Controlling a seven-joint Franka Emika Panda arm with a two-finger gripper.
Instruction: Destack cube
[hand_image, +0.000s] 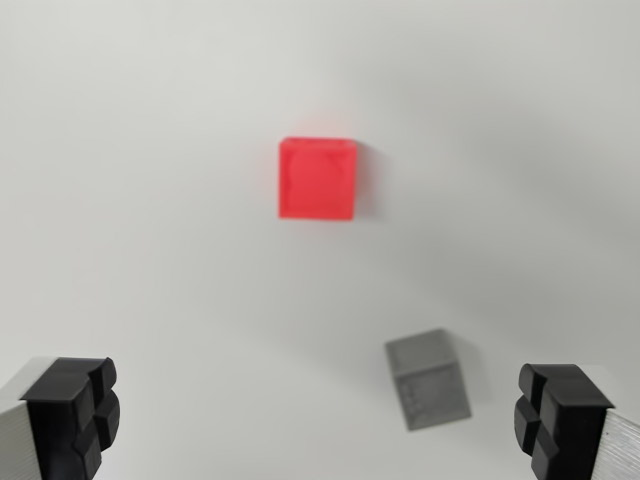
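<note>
Cubes, seen from my wrist camera looking down. Red cube (318, 179) lies on the white table (150, 150), above centre of the view, its top face square to the camera. Grey cube (428, 380) lies well apart from it, lower and toward the wrist view's right, turned at a slight angle. Neither cube rests on the other; both sit directly on the table. No writing or label can be read on either cube, and both are somewhat blurred. My gripper (318, 425) hangs above the table with jaws released and spread wide, one black fingertip (72, 415) at the lower left corner, the other at the lower right, grasping nothing. Grey cube lies between them, nearer the right fingertip.
</note>
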